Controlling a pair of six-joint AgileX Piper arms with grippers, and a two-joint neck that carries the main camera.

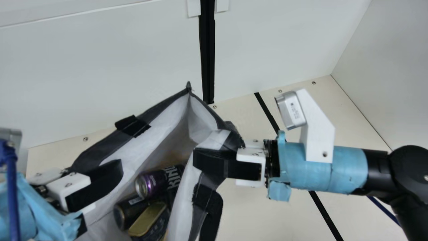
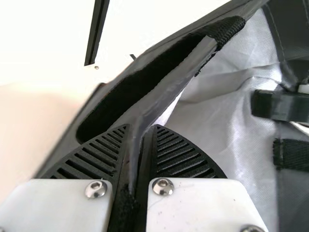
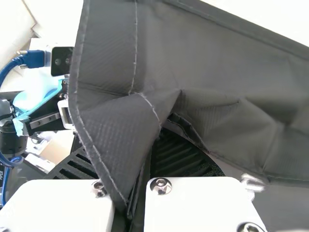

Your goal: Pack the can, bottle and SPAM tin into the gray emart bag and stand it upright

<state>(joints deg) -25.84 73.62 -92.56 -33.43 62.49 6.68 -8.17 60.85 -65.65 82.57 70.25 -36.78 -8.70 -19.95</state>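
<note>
The gray bag [image 1: 197, 117] stands with its mouth open between the arms. My left gripper [image 1: 117, 170] is at its left rim; in the left wrist view the left gripper [image 2: 140, 133] is shut on the folded rim of the bag [image 2: 227, 116]. On the right rim sits my right gripper [image 1: 200, 162], and in the right wrist view the right gripper [image 3: 145, 164] is shut on gathered cloth of the bag [image 3: 217, 63]. Inside the bag lie a purple-topped can [image 1: 147, 185], a dark cylindrical item [image 1: 125, 211], perhaps the bottle, and the SPAM tin [image 1: 148, 219] with its yellowish face up.
A white wall [image 1: 100, 67] with a black vertical strip [image 1: 208, 50] rises behind the table [image 1: 254, 214]. Black strips run along the tabletop right of the bag. A blue cable [image 1: 12, 194] hangs by my left arm.
</note>
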